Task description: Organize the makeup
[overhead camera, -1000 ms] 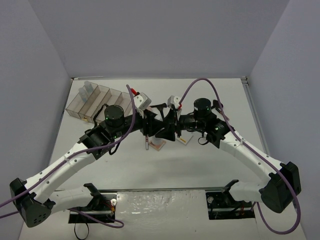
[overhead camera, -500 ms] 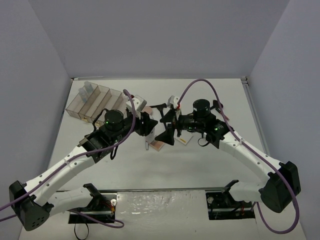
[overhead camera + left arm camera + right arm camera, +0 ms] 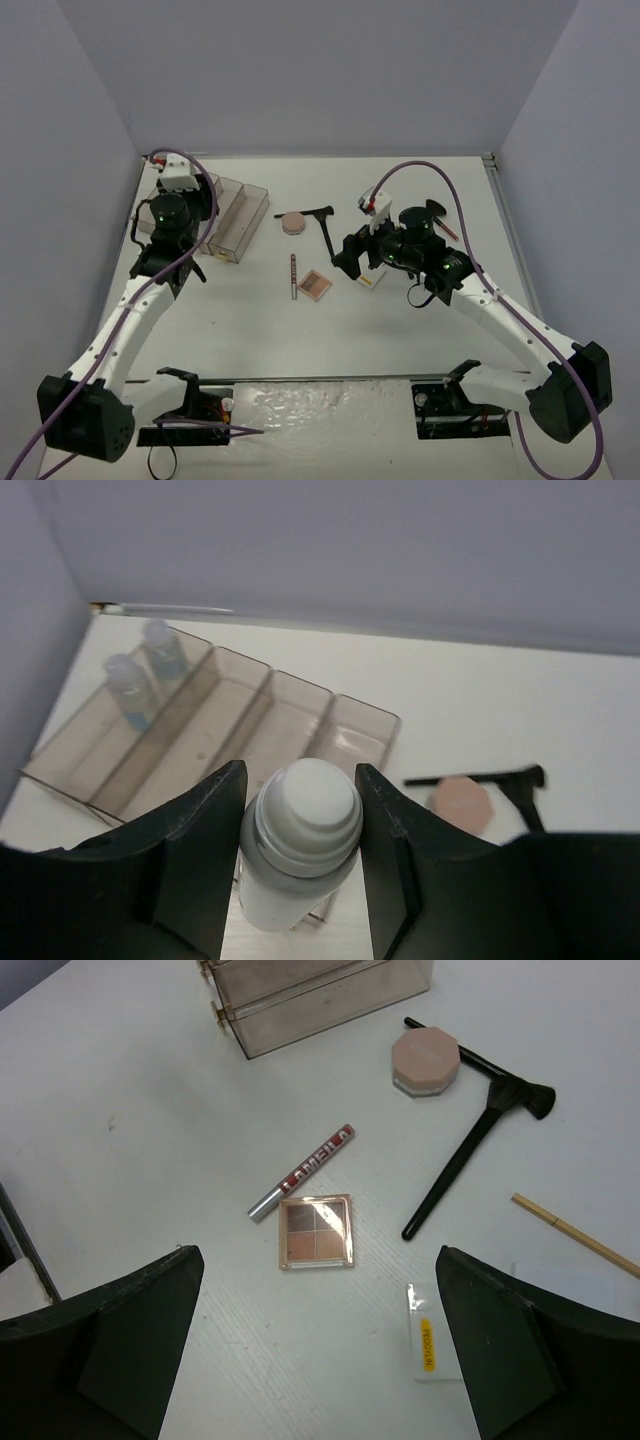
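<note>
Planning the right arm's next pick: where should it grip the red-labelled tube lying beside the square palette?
From straight above, close across the tube at its red-labelled middle, jaws square to its length. It lies flat and slim. Its silver end nearly meets the palette corner, but the middle has bare table on either side.

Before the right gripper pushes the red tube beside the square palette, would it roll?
The red tube looks round and lies flat, so a sideways push would probably roll it. It seems slim, rigid, likely light. The square palette beside it might block rolling that way.
</note>
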`<state>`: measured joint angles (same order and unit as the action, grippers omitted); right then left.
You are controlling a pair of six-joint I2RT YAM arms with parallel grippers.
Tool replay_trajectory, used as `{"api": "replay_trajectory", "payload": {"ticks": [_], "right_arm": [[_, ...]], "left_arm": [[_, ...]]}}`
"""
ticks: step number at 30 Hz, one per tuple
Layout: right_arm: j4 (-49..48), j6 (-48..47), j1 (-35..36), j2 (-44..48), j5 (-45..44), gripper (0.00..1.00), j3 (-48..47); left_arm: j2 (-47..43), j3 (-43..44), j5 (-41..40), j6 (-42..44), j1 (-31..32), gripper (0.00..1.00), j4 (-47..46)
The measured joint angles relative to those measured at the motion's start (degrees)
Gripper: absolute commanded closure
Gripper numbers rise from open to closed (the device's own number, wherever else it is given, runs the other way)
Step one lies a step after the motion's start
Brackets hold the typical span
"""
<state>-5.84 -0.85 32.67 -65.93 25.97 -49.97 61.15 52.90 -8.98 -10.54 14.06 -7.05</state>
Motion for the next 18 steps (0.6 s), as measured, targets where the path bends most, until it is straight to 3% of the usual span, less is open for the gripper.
{"api": "replay_trajectory", "payload": {"ticks": [8,18], "right_arm": [[0.1,2.5,0.0,2.6,-3.8,0.00,2.1],[0.1,3.0,0.0,2.3,-4.1,0.00,2.3]], "left_arm": [[17.9,0.4,-0.4,-2.4,-19.4,1.00,-16.8],[35.3,10.7,-0.1,-4.7,-27.1,1.00,-26.8]]}}
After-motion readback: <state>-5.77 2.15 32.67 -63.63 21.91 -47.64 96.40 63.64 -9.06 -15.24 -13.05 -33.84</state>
